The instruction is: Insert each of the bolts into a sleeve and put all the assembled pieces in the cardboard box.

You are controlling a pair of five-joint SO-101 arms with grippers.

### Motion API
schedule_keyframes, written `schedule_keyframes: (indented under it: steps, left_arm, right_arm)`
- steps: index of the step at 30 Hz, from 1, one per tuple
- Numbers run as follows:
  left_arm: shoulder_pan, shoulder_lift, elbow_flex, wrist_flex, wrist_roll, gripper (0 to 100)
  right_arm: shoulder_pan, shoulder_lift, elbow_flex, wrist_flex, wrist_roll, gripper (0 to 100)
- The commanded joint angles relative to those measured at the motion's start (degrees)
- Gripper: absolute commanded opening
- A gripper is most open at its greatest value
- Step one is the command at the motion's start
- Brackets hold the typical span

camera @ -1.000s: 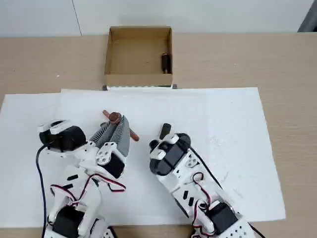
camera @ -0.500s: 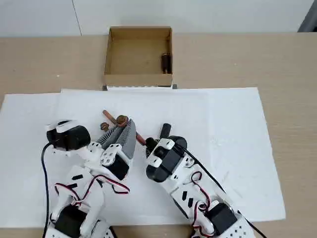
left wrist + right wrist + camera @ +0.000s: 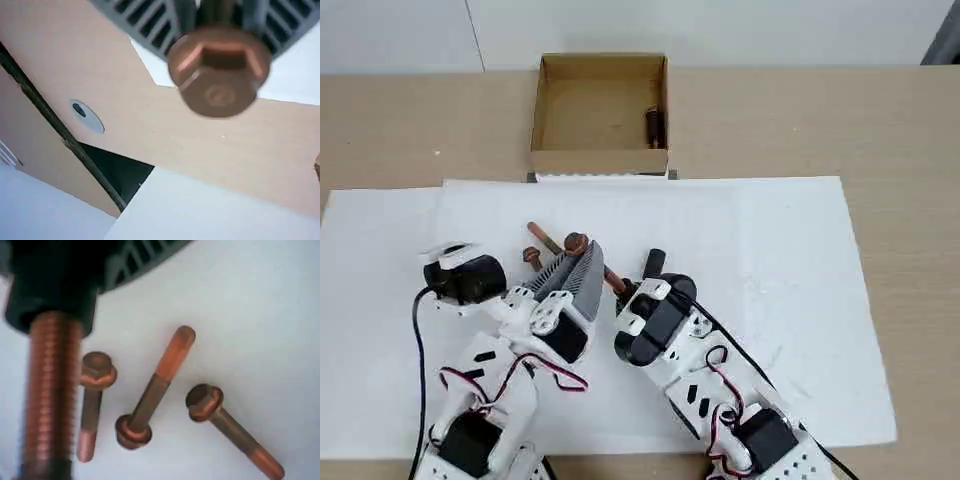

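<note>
Bridging the two arms, the bolt (image 3: 575, 242) hangs slanted above the white paper sheet (image 3: 790, 260), over its far half and left of centre. Its head end is clamped between the grey ribbed fingers (image 3: 585, 280) of the left gripper (image 3: 578, 258), which is closed tight just under the flange. The shank runs toward the black sleeve (image 3: 653, 263), which the right gripper (image 3: 648, 280) has pinched in its closed jaws. I judge the two are held end to end so the shank can slide along the sleeve's bore, each arm steadying one half.

Three loose bolts (image 3: 542, 238) lie on the sheet just beside the left gripper, out of the way of the mating. The cardboard box (image 3: 603, 160) sits on the table (image 3: 900, 130) past the sheet's far edge, with one assembled piece (image 3: 654, 125) against its right wall.

The high view hides the joint itself. The right wrist view shows the threaded end only just entering the sleeve, and three loose bolts on the paper. The left wrist view adds the hex head (image 3: 217, 75), sitting square in the grip.
</note>
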Motion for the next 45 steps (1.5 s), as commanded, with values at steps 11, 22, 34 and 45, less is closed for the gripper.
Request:
schedule_keyframes:
  steps: [11, 22, 34, 45]
  left_arm:
    - [1.7, -0.3, 2.5, -1.8, -1.6, 1]
    - [9.2, -0.3, 2.2, 10.1, -8.0, 1]
    - [4.0, -0.2, 2.2, 10.4, -14.0, 20]
    - [2.7, 0.1, -5.9, 10.8, -14.0, 20]
  right_arm:
    - [-0.7, -0.7, -1.1, -1.8, 2.6, 0.3]
    - [-0.7, -0.7, -1.1, -1.9, 2.5, 0.3]
    - [-0.7, -0.7, -0.6, -1.9, 2.3, 0.3]
    - [-0.4, -0.7, -0.5, -1.4, 2.3, 0.3]
